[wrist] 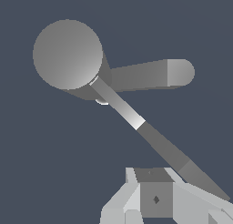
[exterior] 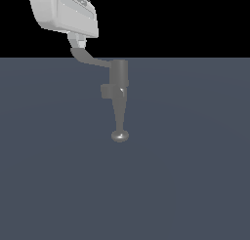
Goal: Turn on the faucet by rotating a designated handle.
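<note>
The grey faucet [exterior: 118, 75] stands upright in the exterior view, with a side block [exterior: 105, 91] and a tapering spout ending in a rounded knob [exterior: 119, 135]. The thin curved handle [exterior: 88, 59] juts from the cylinder's top toward the exterior view's left. My gripper [exterior: 76, 41] hangs just above the handle's paddle tip and looks in contact with it. In the wrist view the cylinder top [wrist: 67, 54], the spout [wrist: 150, 75] and the long handle [wrist: 154, 136] show. The handle's tip runs beside my gripper [wrist: 154, 196], whose fingers sit together, holding nothing.
The faucet stands on a flat dark blue-grey floor [exterior: 185, 185]. The white hand body [exterior: 66, 12] fills the exterior view's upper left. No other objects show.
</note>
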Robot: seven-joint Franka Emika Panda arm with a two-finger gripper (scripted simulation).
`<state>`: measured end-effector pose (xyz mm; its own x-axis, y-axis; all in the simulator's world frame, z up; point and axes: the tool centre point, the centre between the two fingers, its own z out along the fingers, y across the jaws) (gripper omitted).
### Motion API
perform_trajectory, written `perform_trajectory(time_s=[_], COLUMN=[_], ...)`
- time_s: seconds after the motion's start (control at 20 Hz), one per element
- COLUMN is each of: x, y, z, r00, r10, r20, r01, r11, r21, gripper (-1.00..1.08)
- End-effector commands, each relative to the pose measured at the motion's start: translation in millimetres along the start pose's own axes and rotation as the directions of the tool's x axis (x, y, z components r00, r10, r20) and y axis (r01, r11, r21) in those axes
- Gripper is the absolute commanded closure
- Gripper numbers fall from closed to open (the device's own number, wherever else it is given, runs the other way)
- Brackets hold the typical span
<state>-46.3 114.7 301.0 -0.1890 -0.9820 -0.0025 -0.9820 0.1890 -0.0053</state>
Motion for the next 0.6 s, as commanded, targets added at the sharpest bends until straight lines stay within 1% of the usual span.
perform_trajectory(time_s=[0.0,0.55], x=[10.2,36.2], y=[6.2,34.8], z=[-0.2,-0.2], r00=[1.000,1.000], r10=[0.006,0.004], r20=[-0.002,-0.002], r01=[-0.006,-0.004], r11=[1.000,1.000], r21=[-0.002,-0.004], gripper=[1.08,1.08])
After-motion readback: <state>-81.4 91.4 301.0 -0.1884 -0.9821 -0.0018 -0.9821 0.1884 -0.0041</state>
